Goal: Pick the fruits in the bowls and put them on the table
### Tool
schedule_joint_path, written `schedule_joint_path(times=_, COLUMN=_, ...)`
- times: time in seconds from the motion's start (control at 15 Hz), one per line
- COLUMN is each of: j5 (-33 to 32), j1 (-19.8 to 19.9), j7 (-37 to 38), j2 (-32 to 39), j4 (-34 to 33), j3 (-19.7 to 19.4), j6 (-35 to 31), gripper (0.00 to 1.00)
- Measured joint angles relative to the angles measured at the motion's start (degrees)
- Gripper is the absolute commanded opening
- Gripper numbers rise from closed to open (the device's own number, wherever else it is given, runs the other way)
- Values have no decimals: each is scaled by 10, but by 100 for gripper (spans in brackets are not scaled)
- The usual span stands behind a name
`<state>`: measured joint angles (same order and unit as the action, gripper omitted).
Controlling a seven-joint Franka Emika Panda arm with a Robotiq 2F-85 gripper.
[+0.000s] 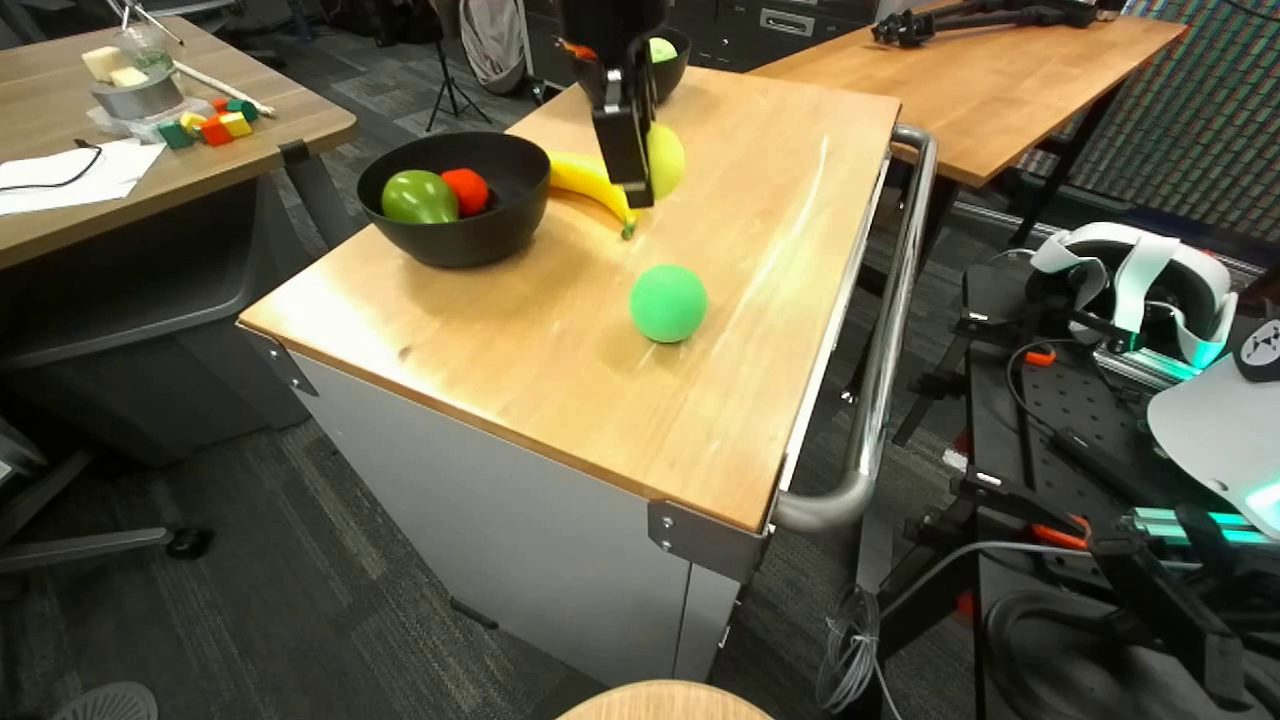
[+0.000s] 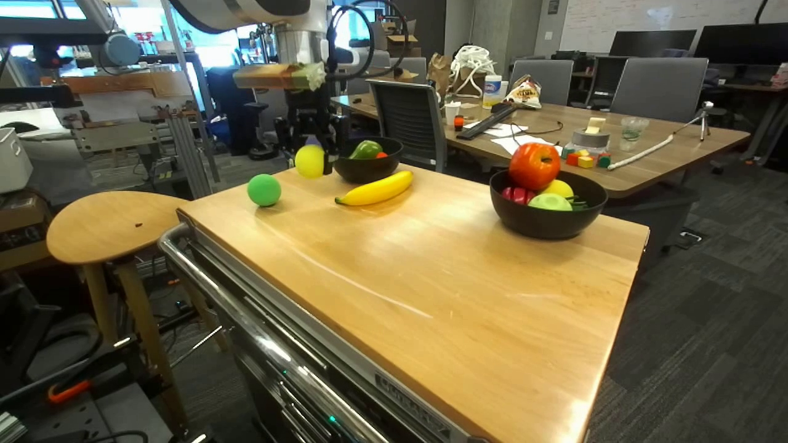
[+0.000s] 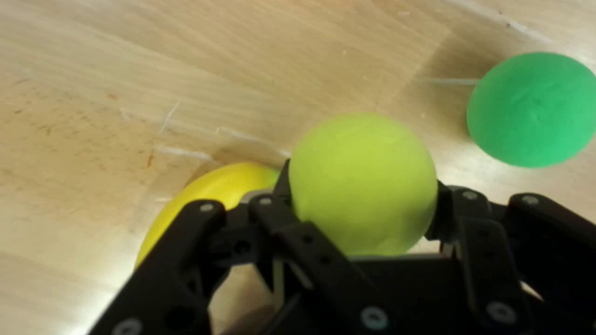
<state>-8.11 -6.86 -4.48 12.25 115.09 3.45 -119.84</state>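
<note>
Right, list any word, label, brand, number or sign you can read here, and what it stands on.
No text can be read with certainty in any view.
Badge on the table: lettering, too blurred to read.
Canister: label too small to read.
Snack bag: print too small to read.
Whiteboard: faint marks, not readable.
Black disc: pale emblem, no readable words.

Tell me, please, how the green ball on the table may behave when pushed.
The green ball would likely roll, since it is round and rests on the flat table. The ball's matte surface suggests it is probably not very slippery.
</note>
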Motion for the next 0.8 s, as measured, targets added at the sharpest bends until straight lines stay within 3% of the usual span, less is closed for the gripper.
schedule_joint_path(times=0.13, j5=0, j1=0, j7=-4, j2=3, j4=45, j3=0, j6=-43, gripper=28)
schedule_joint_path(times=0.2, j5=0, j1=0, j7=-7, j2=5, j4=63, j3=0, j6=-63, gripper=75)
schedule_joint_path(times=0.47, j5=0, j1=0, j7=-15, j2=1, j4=99, j3=4, j6=-112, gripper=99)
schedule_joint_path(times=0.8, j5=3, j1=0, j7=-42, j2=-48, j4=103, j3=18, j6=-152, gripper=100)
